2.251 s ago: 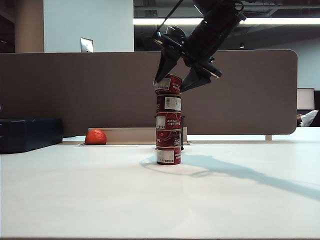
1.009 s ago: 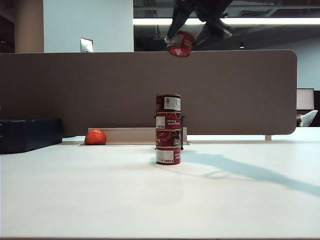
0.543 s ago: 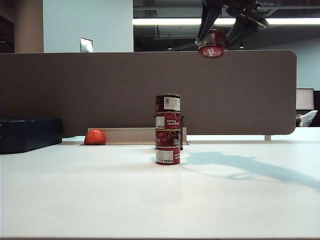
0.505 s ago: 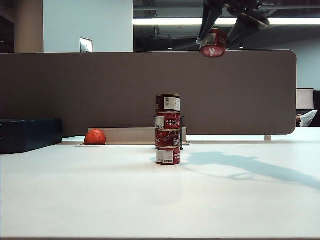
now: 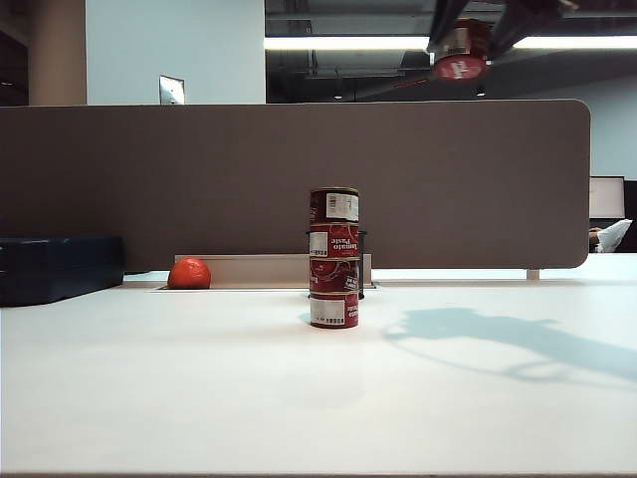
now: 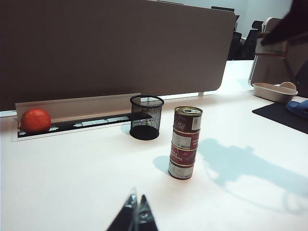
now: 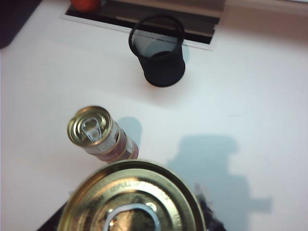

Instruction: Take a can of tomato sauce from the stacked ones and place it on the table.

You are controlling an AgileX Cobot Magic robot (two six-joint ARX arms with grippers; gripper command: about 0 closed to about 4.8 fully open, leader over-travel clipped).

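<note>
A can of tomato sauce (image 5: 460,60) hangs high above the table (image 5: 199,398), up and to the right of the stack, with my right gripper (image 5: 466,48) shut on it. Its gold lid (image 7: 132,197) fills the near part of the right wrist view and hides the fingers. The stacked ones (image 5: 334,257) are several dark-red tins standing upright mid-table, and they show again as the stack (image 6: 185,142) and from above as its top lid (image 7: 91,127). My left gripper (image 6: 137,211) is shut and empty, well above the table, well short of the stack.
A black mesh cup (image 6: 146,116) stands just behind the stack. A red-orange ball (image 5: 189,273) lies at the back left by the brown partition (image 5: 199,179). A dark box (image 5: 60,267) sits far left. A beige tray (image 6: 274,91) is off to the right.
My right gripper has lifted the top can off the stack and carried it up and to the right. The stack is one can shorter. The left arm has not moved.
</note>
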